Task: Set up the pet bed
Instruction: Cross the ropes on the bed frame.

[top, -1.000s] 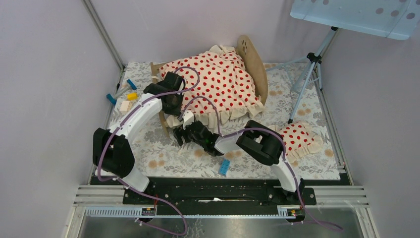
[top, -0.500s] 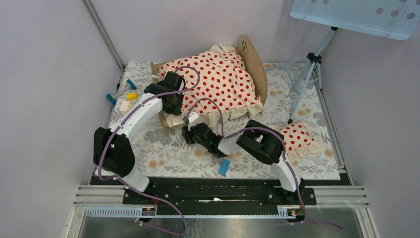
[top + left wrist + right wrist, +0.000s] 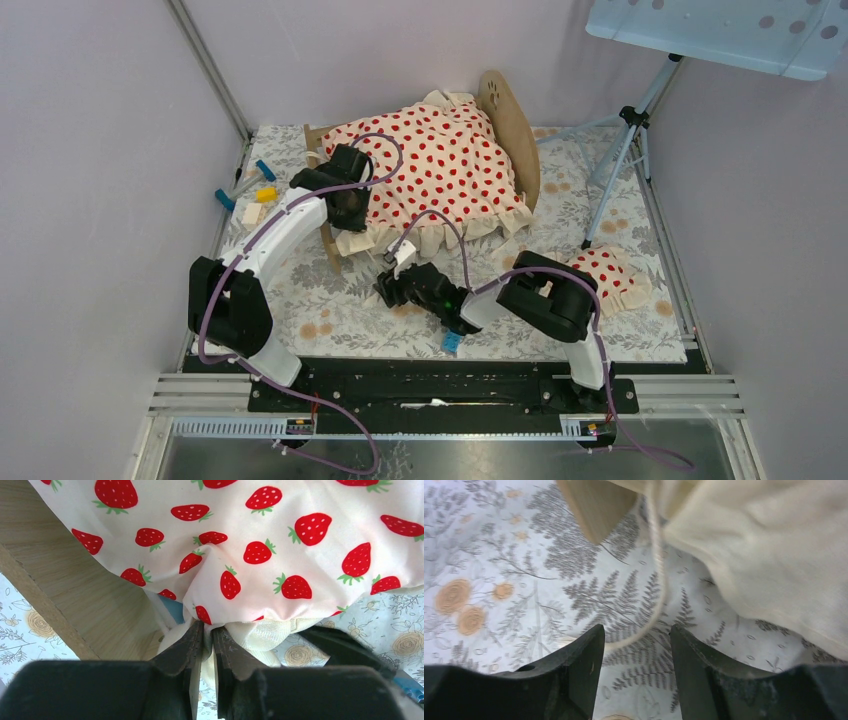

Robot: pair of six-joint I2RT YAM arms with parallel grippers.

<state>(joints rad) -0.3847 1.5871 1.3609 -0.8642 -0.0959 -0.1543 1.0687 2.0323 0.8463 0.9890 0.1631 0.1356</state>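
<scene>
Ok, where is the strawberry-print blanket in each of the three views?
Top external: the blanket lies over the pet bed, upper centre.
Left wrist: it fills the top, pinched by the left gripper.
Right wrist: only cream fabric, likely its edge, upper right.
Shared landmark: the bed's light wood, in all three.

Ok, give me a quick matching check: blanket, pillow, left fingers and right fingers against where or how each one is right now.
1 blanket
2 pillow
3 left fingers
4 right fingers

A lying on the mat, far right
B shut on the blanket's edge
C open over the mat
D draped over the pet bed

Pairs: 1-D, 2-A, 3-B, 4-C
</scene>
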